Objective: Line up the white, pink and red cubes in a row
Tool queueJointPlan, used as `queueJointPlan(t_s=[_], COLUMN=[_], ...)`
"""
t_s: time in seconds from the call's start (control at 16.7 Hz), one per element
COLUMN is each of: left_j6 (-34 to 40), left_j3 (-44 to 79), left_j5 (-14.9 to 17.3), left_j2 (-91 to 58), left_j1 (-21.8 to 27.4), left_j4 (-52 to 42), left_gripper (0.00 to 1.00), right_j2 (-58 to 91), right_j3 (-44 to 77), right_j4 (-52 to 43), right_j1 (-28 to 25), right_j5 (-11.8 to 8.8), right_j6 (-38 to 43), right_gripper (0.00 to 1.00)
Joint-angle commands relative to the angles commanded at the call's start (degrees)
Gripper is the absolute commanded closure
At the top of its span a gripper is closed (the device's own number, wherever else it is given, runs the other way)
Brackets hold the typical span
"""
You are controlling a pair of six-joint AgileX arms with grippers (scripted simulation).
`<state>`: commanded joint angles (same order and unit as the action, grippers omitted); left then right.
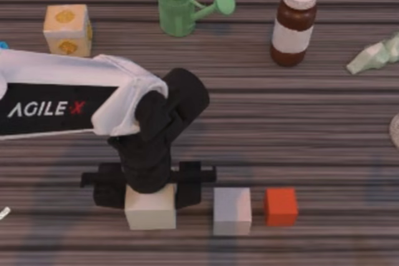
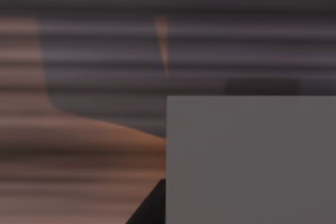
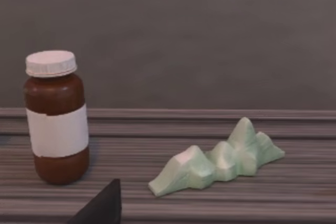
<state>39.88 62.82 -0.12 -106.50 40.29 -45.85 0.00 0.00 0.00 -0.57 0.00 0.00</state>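
Note:
Near the table's front edge the white cube (image 1: 149, 213) stands at the left end of a row. The pink cube (image 1: 232, 211) stands to its right, with the small red cube (image 1: 280, 207) beyond that. All three rest on the table with small gaps between them. My left gripper (image 1: 149, 192) comes down from above, shut on the white cube, one black finger on each side. In the left wrist view the white cube (image 2: 252, 161) fills the lower right of the frame, with a dark fingertip (image 2: 152, 205) against its edge. My right gripper (image 3: 100, 208) is parked off the top view.
A cream cube with orange patterns (image 1: 67, 29) sits at the back left. A green watering can (image 1: 181, 7) and a brown bottle (image 1: 293, 24) stand at the back. A pale green jagged block (image 1: 374, 57) lies at the right edge.

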Motion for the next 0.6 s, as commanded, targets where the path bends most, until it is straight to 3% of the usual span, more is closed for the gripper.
queueJointPlan(t_s=[0.6], left_j6=[0.0], left_j3=[0.0], left_j5=[0.0], left_j2=[0.0], left_j1=[0.0], left_j4=[0.0], left_gripper=[0.17], right_j2=[0.0], right_j3=[0.0], right_j4=[0.0], right_j1=[0.0], right_j5=[0.0], right_j6=[0.0], right_gripper=[0.00])
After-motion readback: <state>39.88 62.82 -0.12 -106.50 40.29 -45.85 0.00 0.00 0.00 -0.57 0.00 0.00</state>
